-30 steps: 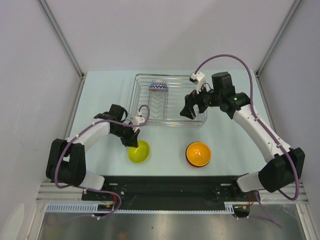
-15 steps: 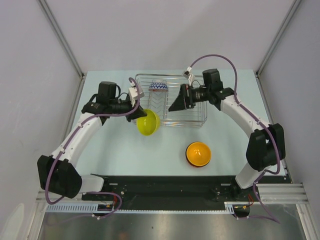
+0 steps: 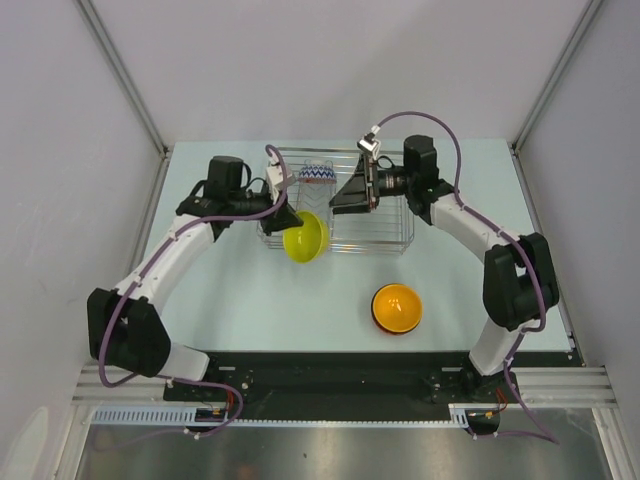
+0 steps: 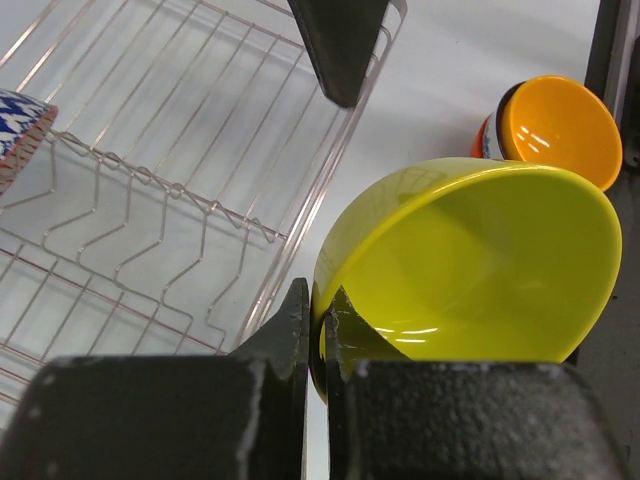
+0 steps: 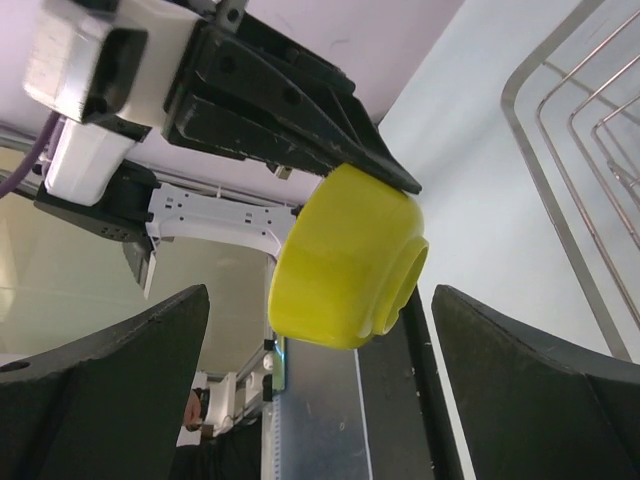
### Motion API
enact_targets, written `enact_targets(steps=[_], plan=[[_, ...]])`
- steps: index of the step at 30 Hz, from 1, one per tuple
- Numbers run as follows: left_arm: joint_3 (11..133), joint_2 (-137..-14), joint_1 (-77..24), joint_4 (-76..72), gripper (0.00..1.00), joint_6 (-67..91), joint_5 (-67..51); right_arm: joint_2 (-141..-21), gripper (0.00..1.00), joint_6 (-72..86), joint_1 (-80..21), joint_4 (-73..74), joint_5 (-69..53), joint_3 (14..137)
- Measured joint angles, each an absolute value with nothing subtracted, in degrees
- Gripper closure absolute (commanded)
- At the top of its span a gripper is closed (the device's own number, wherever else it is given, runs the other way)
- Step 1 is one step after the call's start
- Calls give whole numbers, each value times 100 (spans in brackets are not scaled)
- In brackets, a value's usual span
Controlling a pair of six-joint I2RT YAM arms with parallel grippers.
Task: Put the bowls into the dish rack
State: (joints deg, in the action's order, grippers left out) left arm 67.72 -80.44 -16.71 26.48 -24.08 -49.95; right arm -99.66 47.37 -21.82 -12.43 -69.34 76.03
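My left gripper (image 3: 288, 216) is shut on the rim of the lime-yellow bowl (image 3: 305, 237) and holds it tilted on its side, in the air over the front left edge of the silver wire dish rack (image 3: 398, 242). In the left wrist view the fingers (image 4: 296, 330) pinch the bowl's rim (image 4: 470, 260). My right gripper (image 3: 340, 200) is open and empty above the rack, facing the yellow bowl (image 5: 345, 260). The zigzag-patterned bowl (image 3: 317, 175) stands in the rack's back left. The orange bowl (image 3: 396, 307) sits on a red one on the table.
The rack's wire dividers (image 4: 150, 190) lie below and behind the held bowl. The orange bowl also shows in the left wrist view (image 4: 555, 125). White walls and metal posts (image 3: 125, 85) surround the table (image 3: 200, 290).
My left gripper has lifted the yellow bowl off the table and carried it right and back to the rack's front left edge. My right gripper has swung left over the rack.
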Motion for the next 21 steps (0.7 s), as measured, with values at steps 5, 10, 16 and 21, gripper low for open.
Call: enact_targets(steps=[5, 10, 16, 21], plan=[[7124, -8241, -1673, 2547, 100, -2316, -4987, -10033, 0, 4615, -2342, -1052, -6923, 7605], [7365, -8256, -1678, 2497, 100, -2285, -4967, -10027, 0, 4353, -2456, -731, -6882, 7612], [7402, -8458, -1730, 2550, 100, -2303, -4877, -10005, 0, 4174, -2462, -460, -6838, 7609], [7474, -8632, -1741, 2578, 100, -2349, -4794, -9939, 0, 4174, -2547, -410, -6842, 7609]])
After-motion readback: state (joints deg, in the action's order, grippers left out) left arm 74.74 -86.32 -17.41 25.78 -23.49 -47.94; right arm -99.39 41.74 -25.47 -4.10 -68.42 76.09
